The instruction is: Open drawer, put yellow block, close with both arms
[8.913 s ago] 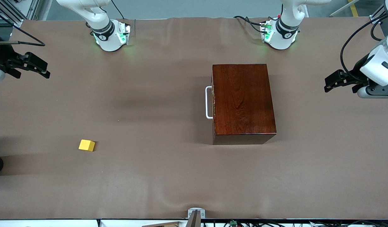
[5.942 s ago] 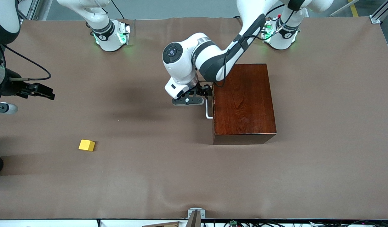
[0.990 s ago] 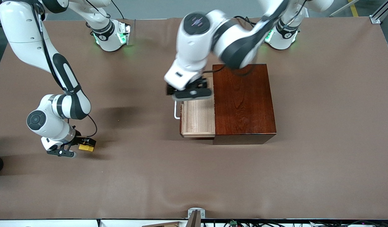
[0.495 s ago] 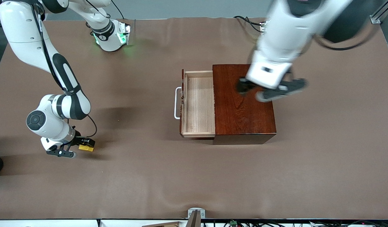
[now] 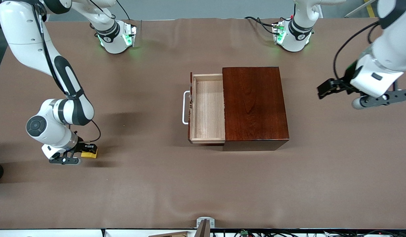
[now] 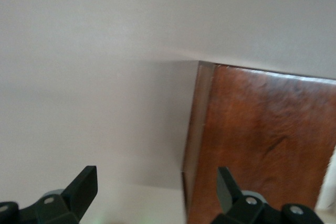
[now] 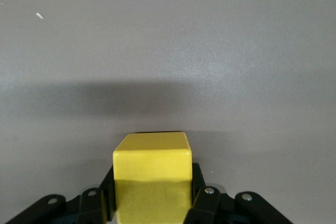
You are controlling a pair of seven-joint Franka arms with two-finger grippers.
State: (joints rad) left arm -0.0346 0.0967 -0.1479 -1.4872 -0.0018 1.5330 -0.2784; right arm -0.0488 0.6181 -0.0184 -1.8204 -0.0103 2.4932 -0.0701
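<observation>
The glossy mahogany box [image 5: 255, 107] sits mid-table; its pale-wood drawer [image 5: 208, 108] with white handle [image 5: 184, 107] stands pulled out. The left gripper [image 5: 325, 89], fingers apart, hangs over bare table toward the left arm's end. The right gripper [image 5: 86, 150] is clamped on the small bright yellow block [image 5: 89, 152], low at the table toward the right arm's end.

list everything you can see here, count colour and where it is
wooden box: one, glossy mahogany, mid-table toward the left arm's end
drawer: one, pale wood with white handle, pulled open from the box, nothing in it
yellow block: one, bright yellow, on the table toward the right arm's end
table: one, brown cover
right gripper: one, black, shut on the yellow block
left gripper: one, black, open, over bare table at the left arm's end
</observation>
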